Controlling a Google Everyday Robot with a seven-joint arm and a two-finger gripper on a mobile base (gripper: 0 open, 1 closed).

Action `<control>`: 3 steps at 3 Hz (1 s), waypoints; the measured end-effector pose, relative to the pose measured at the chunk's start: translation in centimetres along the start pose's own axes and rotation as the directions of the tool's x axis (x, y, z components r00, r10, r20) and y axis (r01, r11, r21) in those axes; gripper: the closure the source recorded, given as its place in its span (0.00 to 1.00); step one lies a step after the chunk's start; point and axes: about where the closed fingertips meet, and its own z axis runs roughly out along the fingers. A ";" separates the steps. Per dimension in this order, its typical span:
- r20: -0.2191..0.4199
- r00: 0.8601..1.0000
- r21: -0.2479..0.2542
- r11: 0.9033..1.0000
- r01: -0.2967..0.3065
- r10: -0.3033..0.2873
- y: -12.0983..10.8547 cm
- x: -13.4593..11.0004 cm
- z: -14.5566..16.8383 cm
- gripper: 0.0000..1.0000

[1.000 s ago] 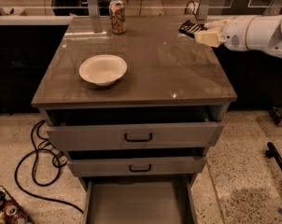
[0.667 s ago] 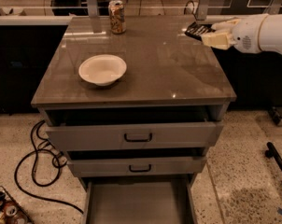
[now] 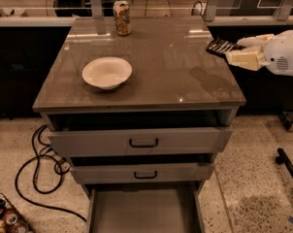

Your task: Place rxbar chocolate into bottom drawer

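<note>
Camera view shows the white two-finger gripper (image 3: pixel 229 51) at the right edge of the frame, level with the far right corner of the grey glossy-topped cabinet bench (image 3: pixel 185 81). Its pale fingers (image 3: pixel 243 59) are clamped on the small flat black-wrapped rxbar chocolate (image 3: pixel 220 46), which sticks out leftward from between them and sits in the air just over the bench's right rim, in the upper right of the frame.

By the look of it, the bar is light and thin, with a crinkly, fairly slick wrapper over a firm but slightly bendable slab. A pinch across the flat faces, near one end as it is held now, should be enough; too little pressure and the smooth film could slide out, and the free end may droop or twist a little during travel. It is not fragile, so a short drop into a tray should do it no harm.

Low in the frame, at the bottom centre, the deep grey metal bottom drawer (image 3: pixel 144 212) stands pulled out, its flat floor showing. Above it the two upper grey drawers with black handles (image 3: pixel 142 142) are partly out too, so the arm would likely need to come round their fronts to reach the lowest one.

On the bench, a white shallow bowl (image 3: pixel 107 72) sits left of centre and a tall printed drink can (image 3: pixel 122 17) stands at the far edge, both well apart from the gripper.
</note>
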 end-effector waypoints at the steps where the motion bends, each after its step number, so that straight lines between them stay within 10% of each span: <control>1: 0.017 1.000 0.005 1.000 0.005 -0.005 2.7 2.3 -2.5 1.00; 3: 0.049 0.998 -0.072 0.997 0.034 -0.031 9.7 6.9 -5.2 1.00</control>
